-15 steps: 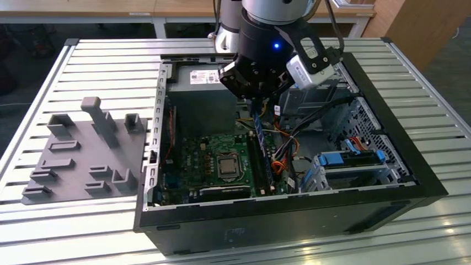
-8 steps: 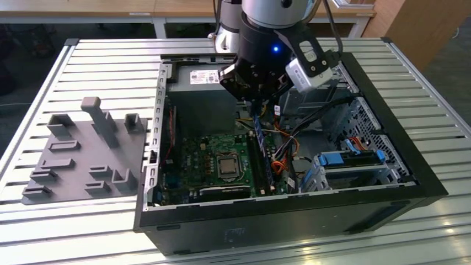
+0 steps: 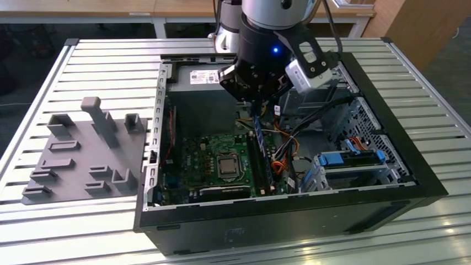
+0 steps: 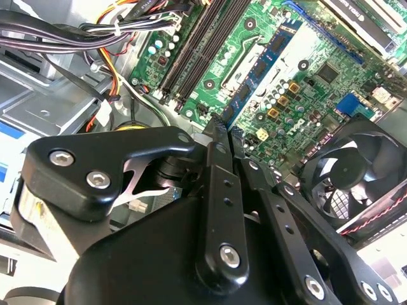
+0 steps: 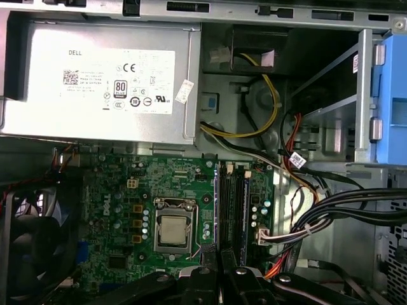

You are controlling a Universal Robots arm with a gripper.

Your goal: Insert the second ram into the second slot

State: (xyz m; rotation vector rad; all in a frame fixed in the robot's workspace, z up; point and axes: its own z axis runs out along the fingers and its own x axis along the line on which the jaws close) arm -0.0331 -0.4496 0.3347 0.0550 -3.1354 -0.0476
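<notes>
Holds the blue memory stick [image 3: 257,131] pinched in the closed claw [image 3: 255,106] just above the slots [image 3: 265,168], not yet seated; looks like the lowering step, needing exact line-up with the second slot.

Under me spreads a ribbed silver metal table [image 3: 88,61] of long slats, with bright glare along its near edge. Beyond it stands a pale wooden desk with white legs [image 3: 74,6], and at the exterior view's right a brown wooden cabinet [image 3: 416,22]. Dark grey floor [image 3: 453,77] lies around.
</notes>
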